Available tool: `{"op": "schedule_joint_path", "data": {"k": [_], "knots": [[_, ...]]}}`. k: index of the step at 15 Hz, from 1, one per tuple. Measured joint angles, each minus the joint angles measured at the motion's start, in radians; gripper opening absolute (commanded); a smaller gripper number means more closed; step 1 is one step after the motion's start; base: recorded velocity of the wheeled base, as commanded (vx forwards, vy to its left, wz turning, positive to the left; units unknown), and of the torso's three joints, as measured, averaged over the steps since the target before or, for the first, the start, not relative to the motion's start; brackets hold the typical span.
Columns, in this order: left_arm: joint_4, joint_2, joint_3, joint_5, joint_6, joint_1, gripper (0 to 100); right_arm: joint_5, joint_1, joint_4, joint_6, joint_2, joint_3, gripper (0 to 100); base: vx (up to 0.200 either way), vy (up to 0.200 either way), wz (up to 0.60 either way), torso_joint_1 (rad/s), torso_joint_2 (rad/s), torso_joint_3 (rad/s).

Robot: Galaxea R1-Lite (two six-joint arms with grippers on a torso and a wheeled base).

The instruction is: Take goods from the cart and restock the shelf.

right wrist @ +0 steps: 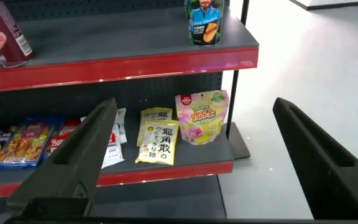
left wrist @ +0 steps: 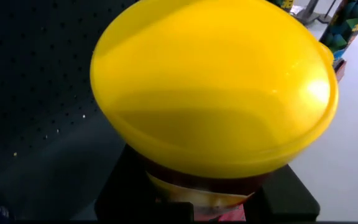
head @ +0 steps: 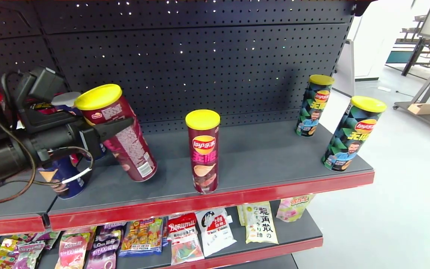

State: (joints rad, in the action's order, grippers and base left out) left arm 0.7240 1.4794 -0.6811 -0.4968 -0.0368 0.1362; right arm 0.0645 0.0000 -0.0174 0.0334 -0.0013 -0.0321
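Observation:
My left gripper (head: 112,129) is shut on a maroon chip can (head: 125,142) with a yellow lid (left wrist: 216,87), holding it just below the lid. The can leans with its top toward the left, and its base is down at the grey shelf (head: 267,157), left of centre. A second maroon can (head: 203,153) stands upright near the shelf's red front edge. Two green-and-blue cans (head: 314,106) (head: 353,134) stand at the right end. My right gripper (right wrist: 197,168) is open with nothing in it, lower down in front of the shelving.
A blue can (head: 65,179) stands behind my left arm at the shelf's left end. A pegboard back panel (head: 200,67) closes the shelf. The lower shelf (right wrist: 185,174) holds several snack bags (right wrist: 159,135). Open floor (head: 405,186) lies to the right.

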Motion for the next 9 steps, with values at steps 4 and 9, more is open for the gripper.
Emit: {"op": "schedule_joint_path", "data": {"k": [4,9], "knots": [[0.058,0.104,-0.05,0.013,-0.002,0.03,0,0.0,0.0,0.0,0.0,0.0,0.0,100,0.0,0.0,0.0,0.0,0.0,0.0],[0.057,0.191,-0.134,0.04,-0.005,0.064,0,0.0,0.0,0.0,0.0,0.0,0.0,100,0.0,0.0,0.0,0.0,0.0,0.0]]}}
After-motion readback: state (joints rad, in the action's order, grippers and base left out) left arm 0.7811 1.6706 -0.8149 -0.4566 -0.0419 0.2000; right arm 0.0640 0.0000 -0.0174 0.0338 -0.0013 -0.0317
